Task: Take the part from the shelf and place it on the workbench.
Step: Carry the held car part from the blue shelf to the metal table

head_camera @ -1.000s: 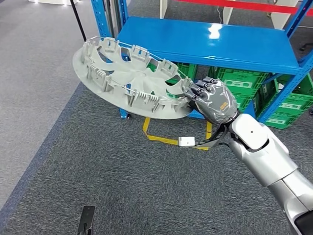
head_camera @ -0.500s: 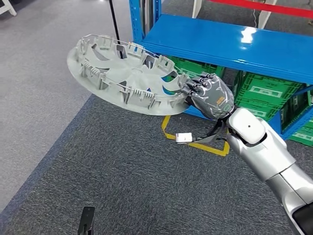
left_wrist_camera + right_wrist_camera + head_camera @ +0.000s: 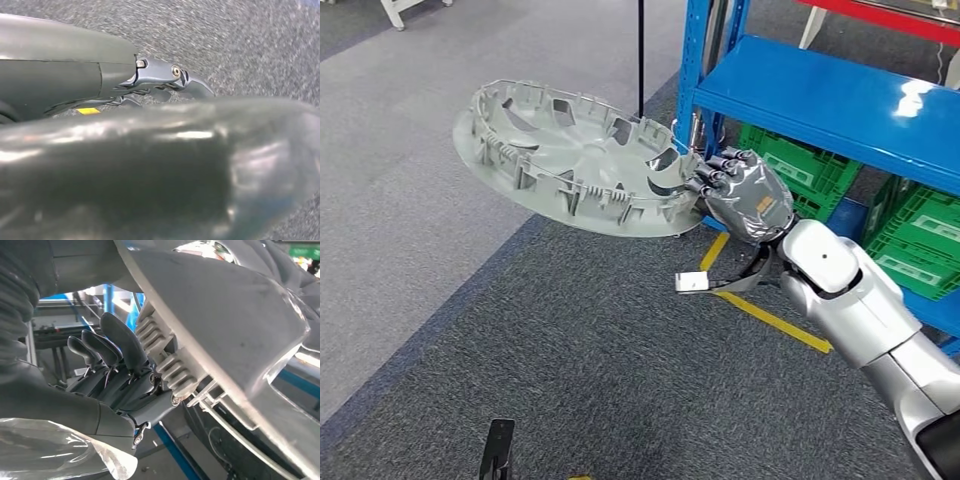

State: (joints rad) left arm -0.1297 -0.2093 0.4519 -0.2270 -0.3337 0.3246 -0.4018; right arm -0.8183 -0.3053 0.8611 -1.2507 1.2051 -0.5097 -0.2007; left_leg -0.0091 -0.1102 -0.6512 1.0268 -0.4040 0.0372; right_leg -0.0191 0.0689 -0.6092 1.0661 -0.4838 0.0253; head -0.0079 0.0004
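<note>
The part is a large grey plastic wheel cover (image 3: pixel 576 165), held roughly level above the carpet with its ribbed inner side up. My right hand (image 3: pixel 746 195) grips its near right rim, fingers over the edge. In the right wrist view the dark fingers (image 3: pixel 117 340) curl against the cover's ribbed clips and its broad rim (image 3: pixel 234 315) runs across in front. In the left wrist view my left hand (image 3: pixel 158 85) hangs over the carpet with a finger stretched out and nothing in it.
The blue shelf (image 3: pixel 833 100) stands at the right rear with green crates (image 3: pixel 803 170) beneath it. Yellow floor tape (image 3: pixel 773 320) runs below my right forearm. A white tag (image 3: pixel 693 283) dangles from the wrist. Lighter grey floor (image 3: pixel 410 150) lies to the left.
The whole picture has slid right, so the camera has turned left away from the shelf. The wheel cover stays in my right hand's grip, at much the same place in view.
</note>
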